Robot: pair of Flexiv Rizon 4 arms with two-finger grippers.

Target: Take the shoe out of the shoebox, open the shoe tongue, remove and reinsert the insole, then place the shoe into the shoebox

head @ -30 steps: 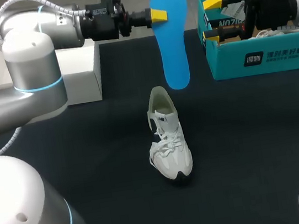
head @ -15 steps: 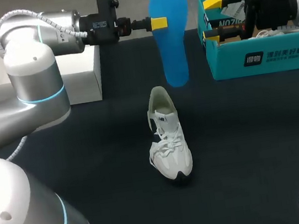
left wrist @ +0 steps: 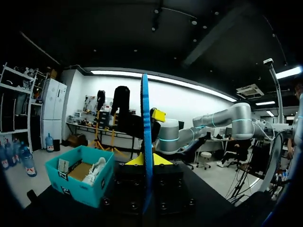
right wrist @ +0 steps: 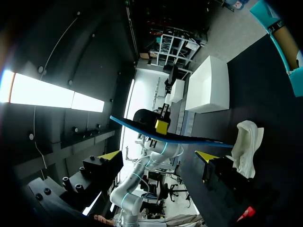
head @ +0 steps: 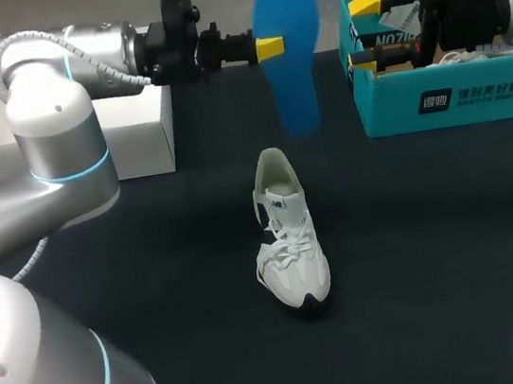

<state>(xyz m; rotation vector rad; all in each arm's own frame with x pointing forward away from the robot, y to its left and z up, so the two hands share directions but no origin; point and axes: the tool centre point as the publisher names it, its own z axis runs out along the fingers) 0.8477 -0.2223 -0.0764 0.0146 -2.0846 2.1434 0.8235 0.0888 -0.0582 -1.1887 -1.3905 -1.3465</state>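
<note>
Overhead, 2 wrist cams; common: insole (head: 290, 54)

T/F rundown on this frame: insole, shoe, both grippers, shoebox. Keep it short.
1. The insole sits inside the shoe. False: the left gripper is shut on it and holds it in the air, clear of the shoe.
2. The shoe stands upright on the table, with neither gripper touching it. True.
3. The right gripper is shut on the shoe. False: it is open and empty, at the left end of the shoebox.
4. The shoebox is at the far right of the table in the head view. True.
</note>
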